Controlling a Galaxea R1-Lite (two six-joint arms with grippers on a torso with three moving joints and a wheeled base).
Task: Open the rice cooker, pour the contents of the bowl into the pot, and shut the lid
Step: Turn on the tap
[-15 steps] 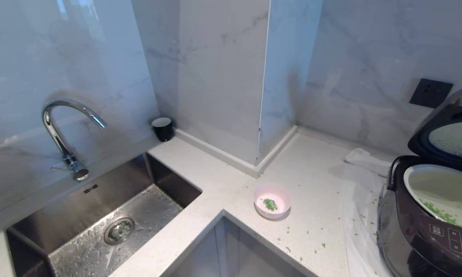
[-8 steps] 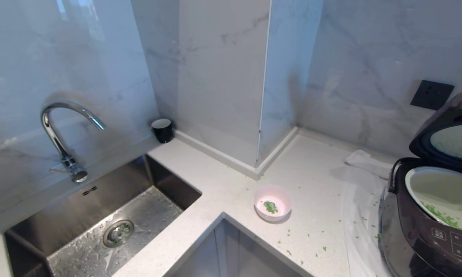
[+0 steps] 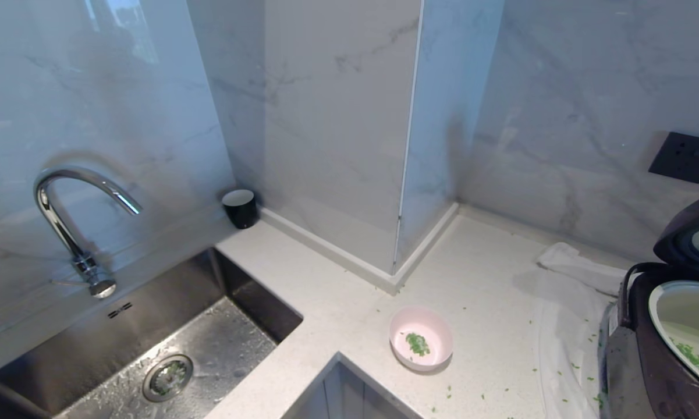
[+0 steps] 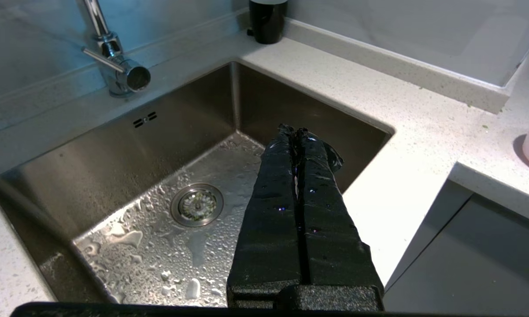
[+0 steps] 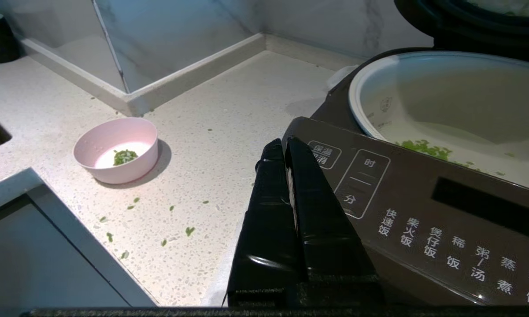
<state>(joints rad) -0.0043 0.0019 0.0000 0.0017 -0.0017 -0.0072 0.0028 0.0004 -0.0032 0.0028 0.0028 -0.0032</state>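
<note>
Marble-clad walls enclose an L-shaped white desk [image 3: 337,302], where the rice cooker [image 5: 423,211] is seen at the right edge with the lid [image 3: 689,238] raised and the pot [image 5: 445,101] exposed. Chopped green bits [image 5: 423,147] are already lying in the pot, while a small heap of the contents [image 3: 418,343] is left in the pink bowl [image 3: 421,337], which stands well apart from the cooker, near the desk's inner corner. Loose green flecks are scattered on the desk between the two.

Neither arm is shown in the head view. The left tool [image 4: 296,132] is pictured closed and empty above the wet sink [image 4: 127,154]; the right tool [image 5: 284,145] is likewise closed and empty, just in front of the cooker's panel.

Further spillage is judged the main risk: the bowl is light and round, and a tilt begun short of the pot's rim would send more bits onto the desk. A white cloth [image 3: 570,291] beside the cooker could be snagged.

Chinese panel labels can be read, among them 保温/取消, 时, 分, 快速饭, 柴火饭, 煲仔饭 and 稀饭. No brand is legible.
</note>
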